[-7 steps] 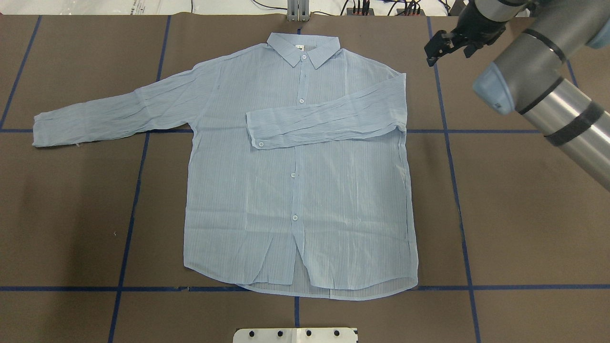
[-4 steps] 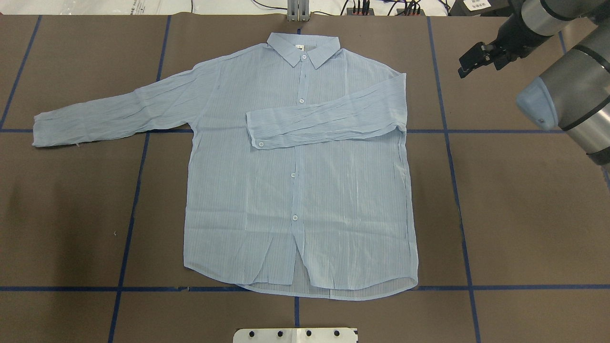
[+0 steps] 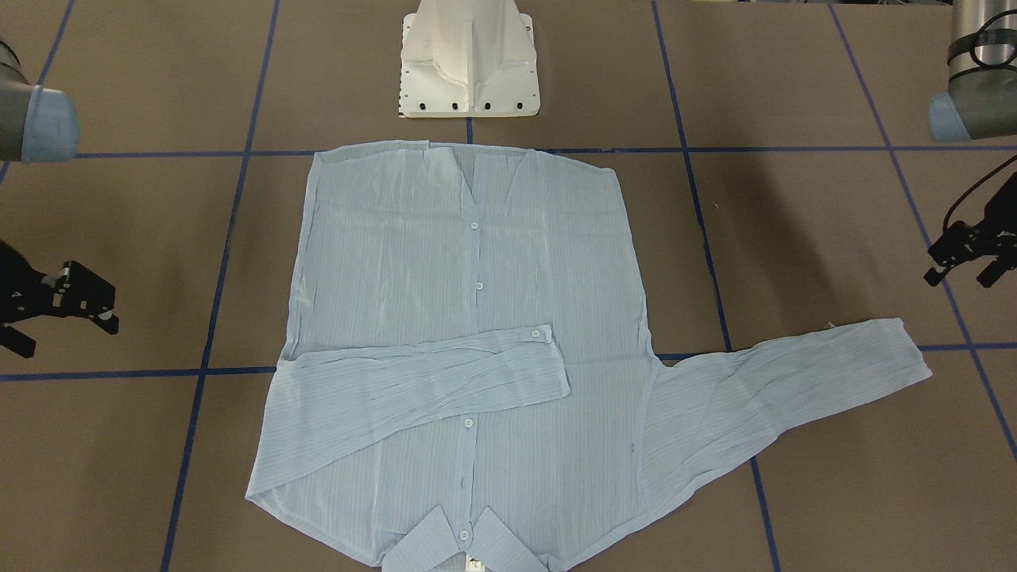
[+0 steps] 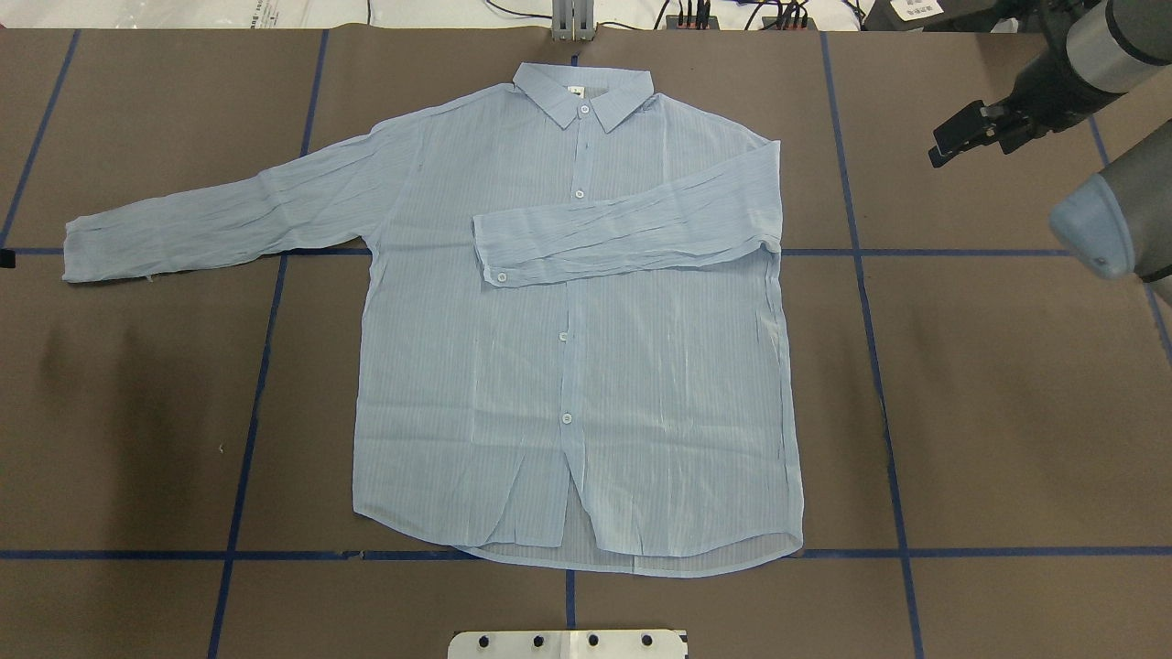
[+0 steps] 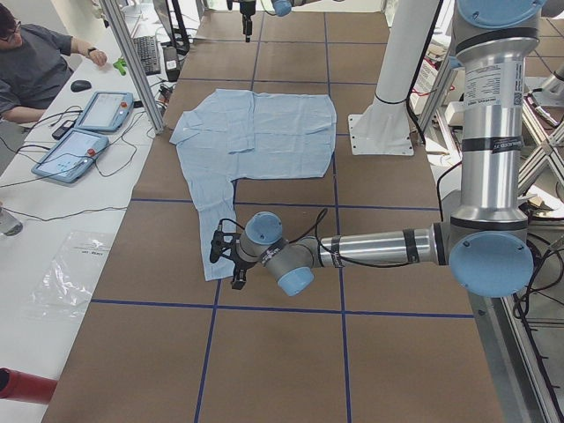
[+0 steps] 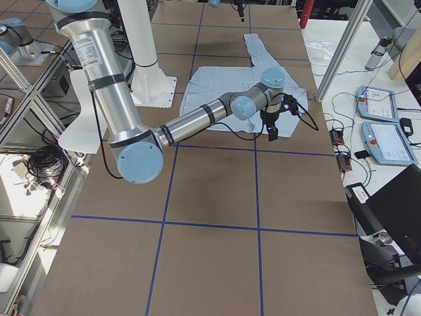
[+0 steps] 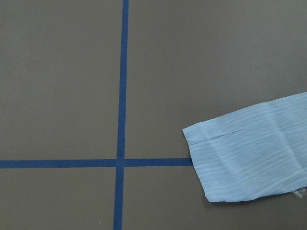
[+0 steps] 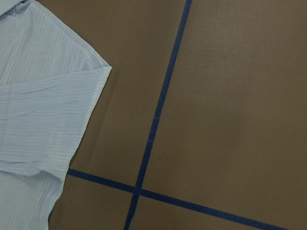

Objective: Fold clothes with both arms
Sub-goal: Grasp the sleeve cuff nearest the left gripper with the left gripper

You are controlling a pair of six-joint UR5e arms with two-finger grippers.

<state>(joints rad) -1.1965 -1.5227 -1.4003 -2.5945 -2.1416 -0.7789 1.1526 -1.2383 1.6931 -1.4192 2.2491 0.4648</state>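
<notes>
The light blue striped shirt (image 4: 577,366) lies flat on the brown table, collar (image 4: 583,91) at the far side. One sleeve (image 4: 632,233) is folded across the chest. The other sleeve (image 4: 220,220) stretches out to the left, and its cuff (image 7: 249,158) shows in the left wrist view. My right gripper (image 4: 971,146) hovers open and holds nothing, well right of the shirt's shoulder (image 8: 43,110). My left gripper (image 3: 959,280) is open and holds nothing, just beyond the stretched sleeve's cuff (image 3: 898,349). Neither gripper touches the cloth.
Blue tape lines (image 4: 861,252) grid the brown table. The white pedestal base (image 3: 469,63) stands at the near edge by the hem. A person (image 5: 35,70) sits at a side desk with tablets (image 5: 88,123). A metal post (image 4: 572,18) stands beyond the collar.
My right gripper has swung further right and slightly down in the overhead view, away from the shirt's shoulder. The left gripper's tip has appeared at that view's left edge. The shirt has not moved.
</notes>
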